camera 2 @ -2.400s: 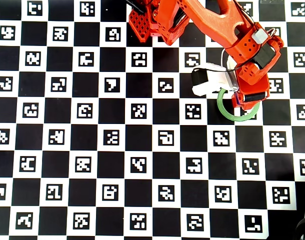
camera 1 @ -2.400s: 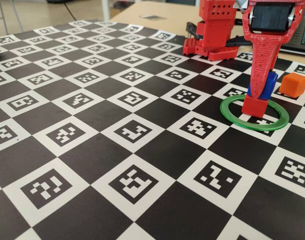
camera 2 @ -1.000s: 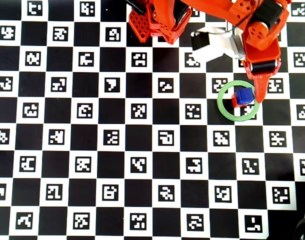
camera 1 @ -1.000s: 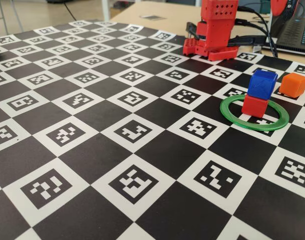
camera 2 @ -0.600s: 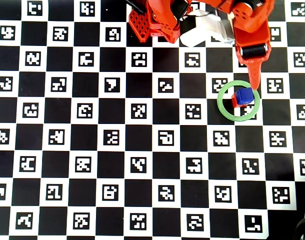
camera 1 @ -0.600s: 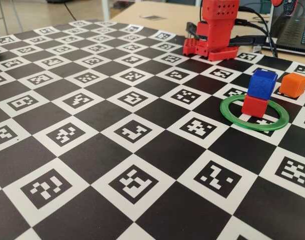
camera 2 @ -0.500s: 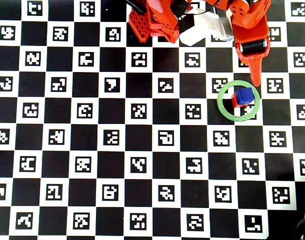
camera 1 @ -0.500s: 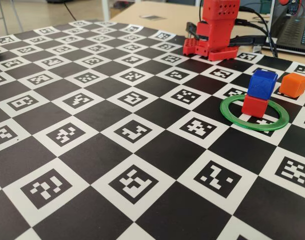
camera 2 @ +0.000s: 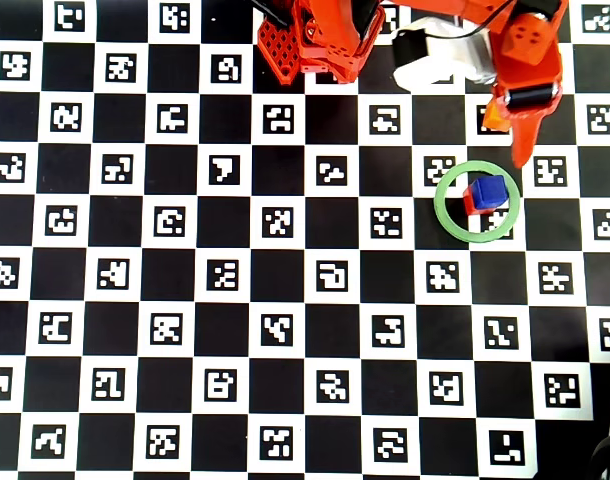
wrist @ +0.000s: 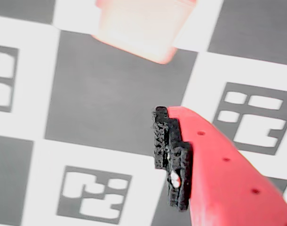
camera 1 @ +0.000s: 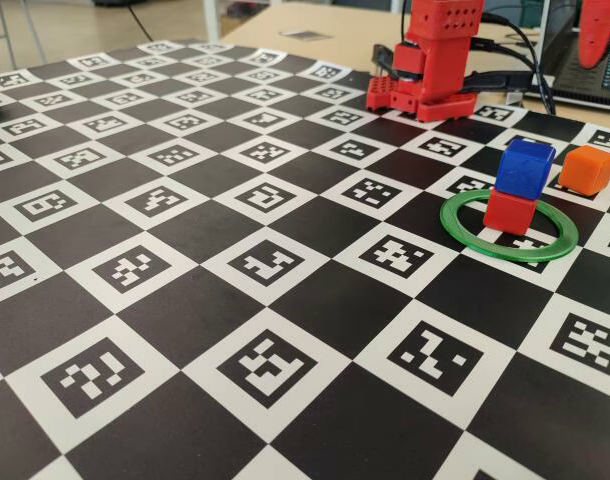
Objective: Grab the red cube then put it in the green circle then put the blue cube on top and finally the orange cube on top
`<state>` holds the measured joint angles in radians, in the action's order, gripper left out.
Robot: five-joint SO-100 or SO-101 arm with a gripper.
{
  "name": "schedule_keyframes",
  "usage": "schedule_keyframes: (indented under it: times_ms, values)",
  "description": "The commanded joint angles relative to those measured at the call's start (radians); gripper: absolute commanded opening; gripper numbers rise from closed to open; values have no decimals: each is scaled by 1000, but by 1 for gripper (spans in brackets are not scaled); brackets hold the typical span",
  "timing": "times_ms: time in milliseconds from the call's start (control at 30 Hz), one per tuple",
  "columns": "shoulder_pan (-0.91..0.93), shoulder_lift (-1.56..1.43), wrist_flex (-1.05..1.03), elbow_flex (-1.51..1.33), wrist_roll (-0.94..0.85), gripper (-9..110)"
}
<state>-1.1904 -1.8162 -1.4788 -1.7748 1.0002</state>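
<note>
- Orange cube (camera 1: 587, 170) sits on the bench just outside the green circle (camera 1: 508, 240), under the raised end effector (camera 2: 518, 150).
- Can't tell its jaw state.
- Blue cube (camera 1: 524, 167) stacked on red cube (camera 1: 510, 211) inside.

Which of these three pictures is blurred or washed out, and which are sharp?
Wrist view: the orange cube is pale, overexposed and soft, the checker mat greyish; only the finger's black pad looks crisp. Fixed view: sharp around the blue cube and red cube. Overhead view: evenly lit, sharp, without glare.

blue cube (camera 1: 524, 166) atop red cube (camera 1: 510, 211)
</note>
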Motion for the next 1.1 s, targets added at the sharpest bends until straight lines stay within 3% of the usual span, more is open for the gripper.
schedule_keyframes:
  times_ms: [0,567,1067]
  values:
    - [-57,46,-9,110,14,47]
    - [-161,252,121,71,92,50]
    - [-129,143,359,-169,87,48]
